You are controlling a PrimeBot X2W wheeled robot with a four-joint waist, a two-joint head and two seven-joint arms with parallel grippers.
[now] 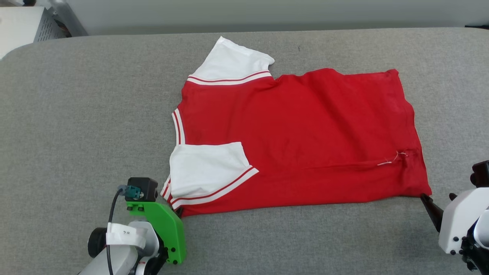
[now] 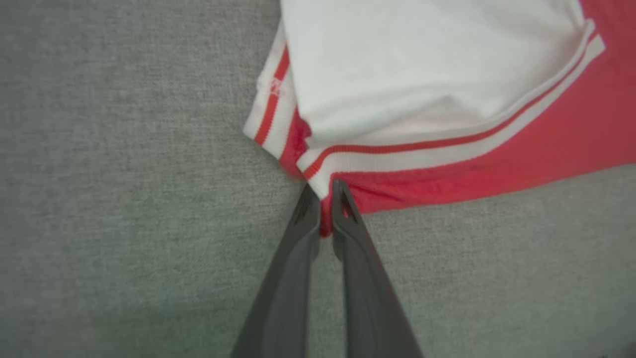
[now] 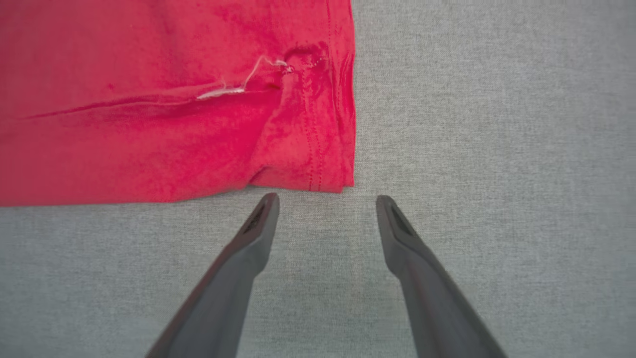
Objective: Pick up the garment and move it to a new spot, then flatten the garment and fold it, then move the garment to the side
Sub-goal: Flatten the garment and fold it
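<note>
Grey cloth table (image 1: 76, 114): shirt (image 1: 305, 126) spread flat at centre, near sleeve (image 1: 206, 168) turned in over body; left gripper (image 2: 325, 199) pinched shut on near shoulder corner; right gripper (image 3: 325, 201) wide open, empty, just short of hem corner. Judged stage: flattening done, folding starting; move aside remains.

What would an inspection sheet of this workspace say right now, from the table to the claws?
Surface: grey fabric-covered table, flat.
Job's things: red shirt with white sleeves, spread out, near sleeve folded onto the body; loose white thread near the hem.
Clutter: nothing seen.
Claws: left claw shut on the shirt's near corner by the striped trim; right claw open, just short of the hem corner, not touching.
Cables: black cable looping at the left wrist.
Surroundings: pale wall behind; pale perforated panel at far left.
</note>
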